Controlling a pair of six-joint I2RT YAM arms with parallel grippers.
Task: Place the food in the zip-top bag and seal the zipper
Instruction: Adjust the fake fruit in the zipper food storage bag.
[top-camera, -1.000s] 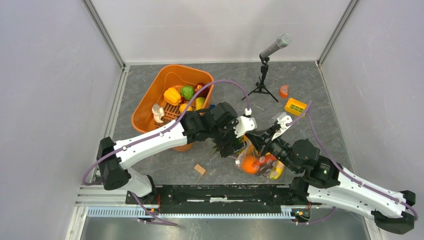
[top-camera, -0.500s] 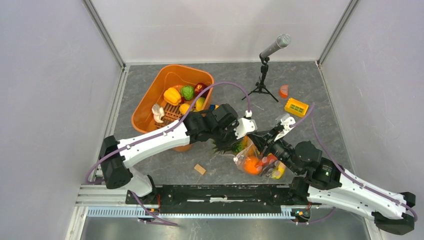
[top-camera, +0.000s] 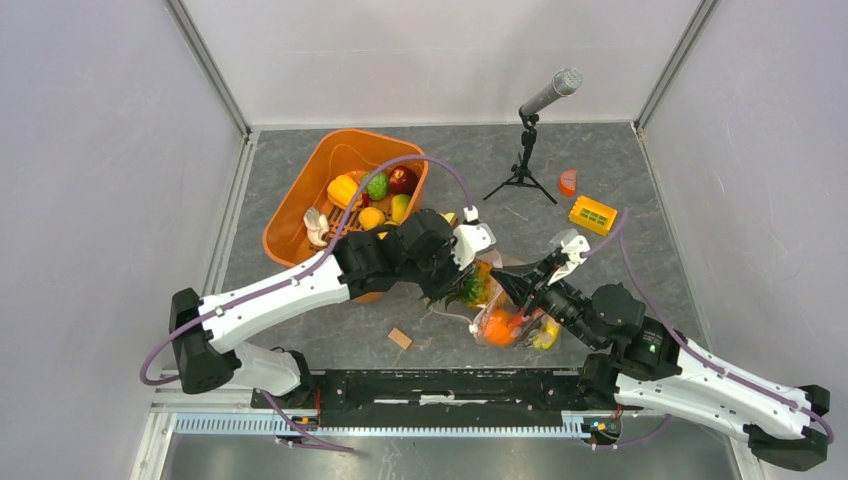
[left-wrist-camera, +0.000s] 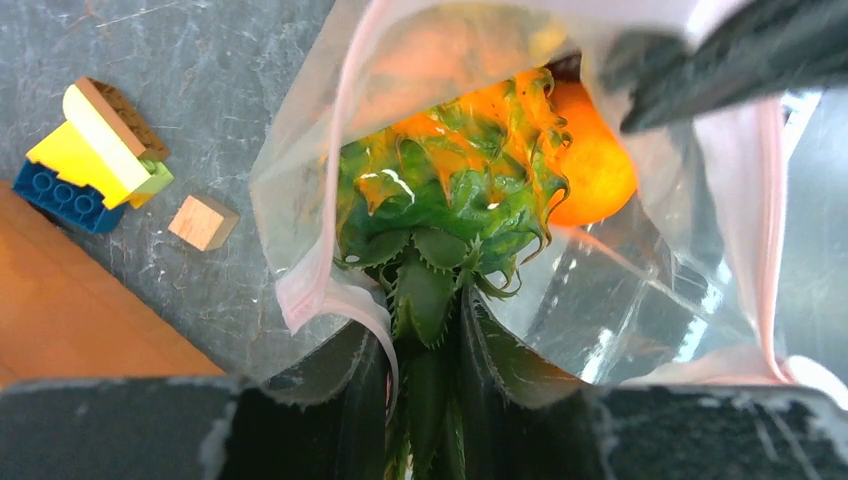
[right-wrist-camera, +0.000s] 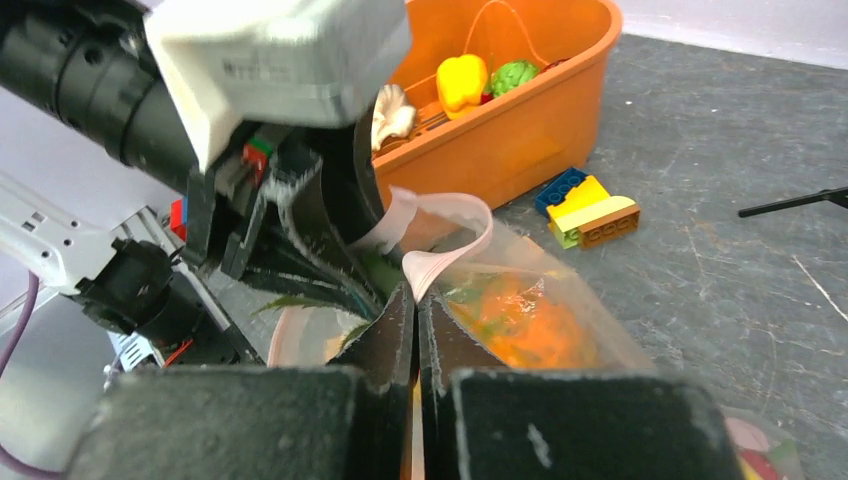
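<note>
A toy pineapple (left-wrist-camera: 450, 190) hangs in the mouth of the clear zip-top bag (left-wrist-camera: 680, 290), body down inside, green crown up. My left gripper (left-wrist-camera: 435, 385) is shut on that crown. From above, the pineapple (top-camera: 474, 284) sits just right of the left gripper (top-camera: 455, 278). My right gripper (right-wrist-camera: 415, 300) is shut on the bag's mouth edge and holds the pink zipper strip (right-wrist-camera: 440, 215) up. An orange fruit (left-wrist-camera: 600, 170) and other food lie inside the bag (top-camera: 510, 325). The slider is not visible.
The orange tub (top-camera: 300, 195) with more toy food stands behind the left arm. Stacked building blocks (left-wrist-camera: 90, 160) and a wooden cube (left-wrist-camera: 203, 221) lie next to it. A microphone tripod (top-camera: 525, 150), a yellow block (top-camera: 591, 213) and an orange piece (top-camera: 568, 182) sit at the back right.
My left gripper has closed on the pineapple's crown and risen slightly with it. The right gripper still holds the bag's edge, shifted slightly left.
</note>
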